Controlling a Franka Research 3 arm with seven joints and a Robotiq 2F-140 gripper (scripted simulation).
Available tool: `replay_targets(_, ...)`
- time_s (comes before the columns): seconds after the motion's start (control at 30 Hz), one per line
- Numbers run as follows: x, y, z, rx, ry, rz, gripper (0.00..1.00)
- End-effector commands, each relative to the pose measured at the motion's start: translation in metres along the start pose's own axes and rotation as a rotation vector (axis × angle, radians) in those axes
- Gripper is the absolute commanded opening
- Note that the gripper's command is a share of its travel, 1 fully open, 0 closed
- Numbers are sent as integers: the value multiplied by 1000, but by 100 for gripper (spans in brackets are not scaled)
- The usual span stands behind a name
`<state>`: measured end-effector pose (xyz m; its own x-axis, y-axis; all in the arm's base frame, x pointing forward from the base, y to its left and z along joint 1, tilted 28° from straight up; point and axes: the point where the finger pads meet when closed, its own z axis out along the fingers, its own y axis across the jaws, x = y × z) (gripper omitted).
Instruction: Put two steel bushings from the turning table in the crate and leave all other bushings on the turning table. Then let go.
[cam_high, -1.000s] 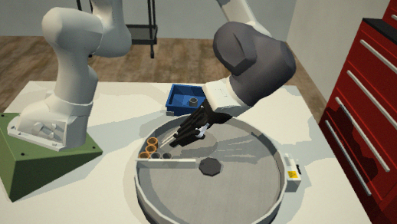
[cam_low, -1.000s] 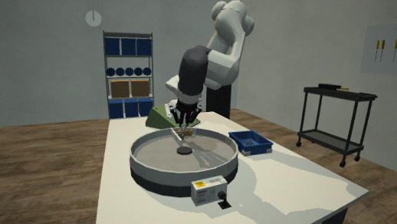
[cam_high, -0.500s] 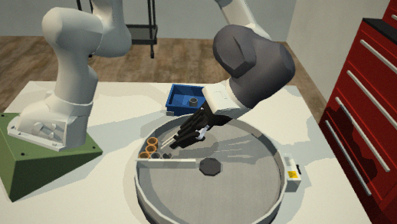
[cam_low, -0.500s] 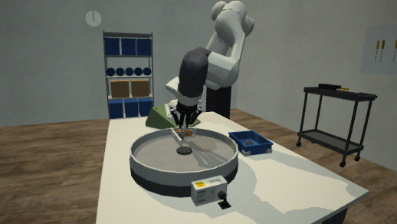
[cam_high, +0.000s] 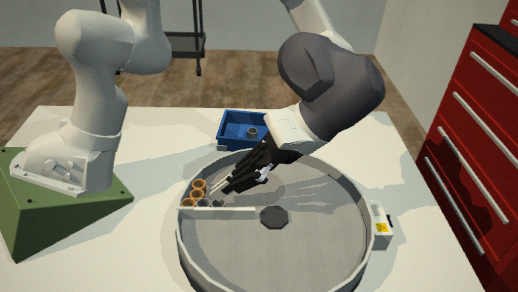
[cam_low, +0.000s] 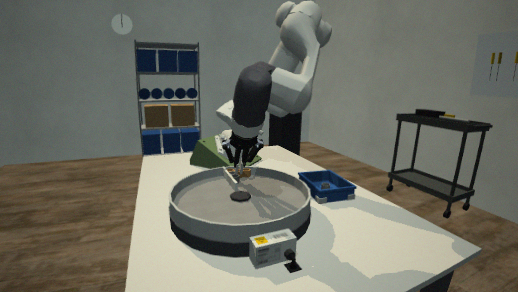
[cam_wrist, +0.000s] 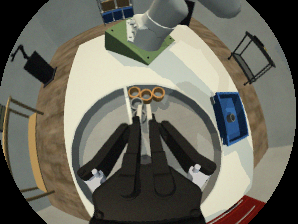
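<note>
Finding one steel bushing (cam_high: 252, 132) (cam_low: 325, 185) (cam_wrist: 231, 118) in the blue crate (cam_high: 235, 142) (cam_low: 334, 194) (cam_wrist: 241, 106), the inspector judges that a second is still required. Two grey bushings (cam_high: 202, 203) (cam_wrist: 136, 103) remain on the turning table (cam_high: 315, 245) (cam_low: 205, 202) (cam_wrist: 190, 122), along the white bar (cam_high: 220, 209) (cam_low: 230, 176) (cam_wrist: 128, 105), near three copper-coloured bushings (cam_high: 198, 184) (cam_low: 245, 172) (cam_wrist: 158, 92). The gripper (cam_high: 218, 189) (cam_low: 240, 171) (cam_wrist: 144, 110) is pressed nearly together, pinching nothing, above that cluster.

For a sound pick, the fingers should spread only as far as the neighbours allow, straddle one grey ring squarely and descend without brushing the bar; wide opening could disturb the copper-coloured ones.

The top view separates both grey rings from the fingers; the wrist view partly covers one. The exterior view shows the fingers roughly upright but does not resolve the grey rings.
</note>
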<state>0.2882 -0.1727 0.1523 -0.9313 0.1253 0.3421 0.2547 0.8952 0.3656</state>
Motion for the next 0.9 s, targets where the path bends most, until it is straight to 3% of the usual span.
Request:
replay_targets(0.0, -1, 1, 2, -2, 1, 6, 6)
replay_targets(0.87, -8, 1, 11, -2, 1, 6, 6)
